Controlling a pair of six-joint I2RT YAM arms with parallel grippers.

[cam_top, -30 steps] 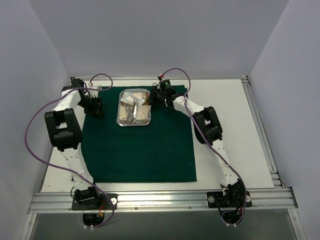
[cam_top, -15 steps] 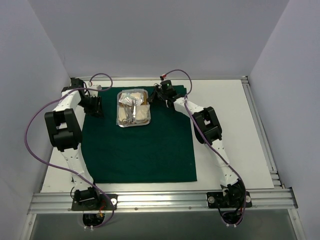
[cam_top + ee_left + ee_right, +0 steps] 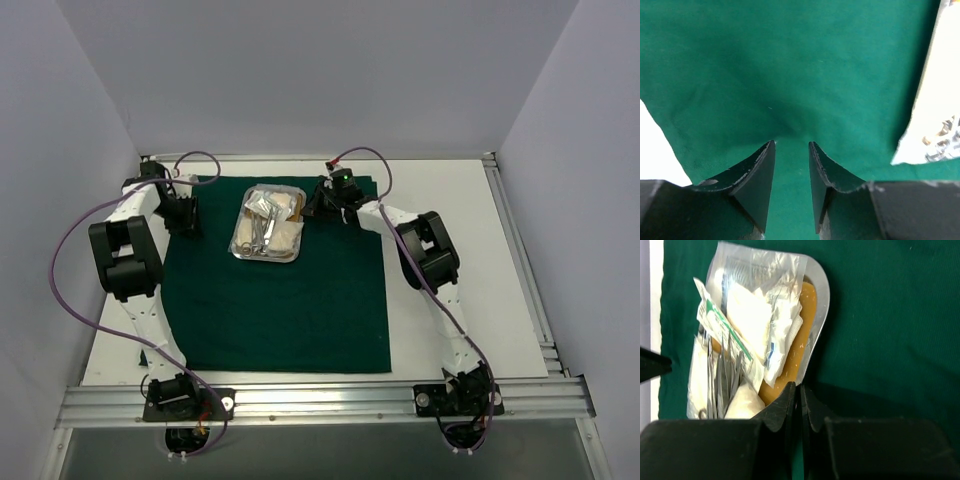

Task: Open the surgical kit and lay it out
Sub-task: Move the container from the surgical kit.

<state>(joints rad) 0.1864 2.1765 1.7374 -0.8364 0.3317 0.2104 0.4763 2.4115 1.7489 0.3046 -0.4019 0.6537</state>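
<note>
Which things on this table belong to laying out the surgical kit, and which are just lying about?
Part of the job: green cloth, steel tray, ring-handled clamps, gauze pads, clear packets.
Just there: white table, purple cables, aluminium rail.

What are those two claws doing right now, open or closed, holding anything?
Left gripper: open, fingers apart over the cloth, nothing visibly held.
Right gripper: closed at the tray rim; grip unclear.
</note>
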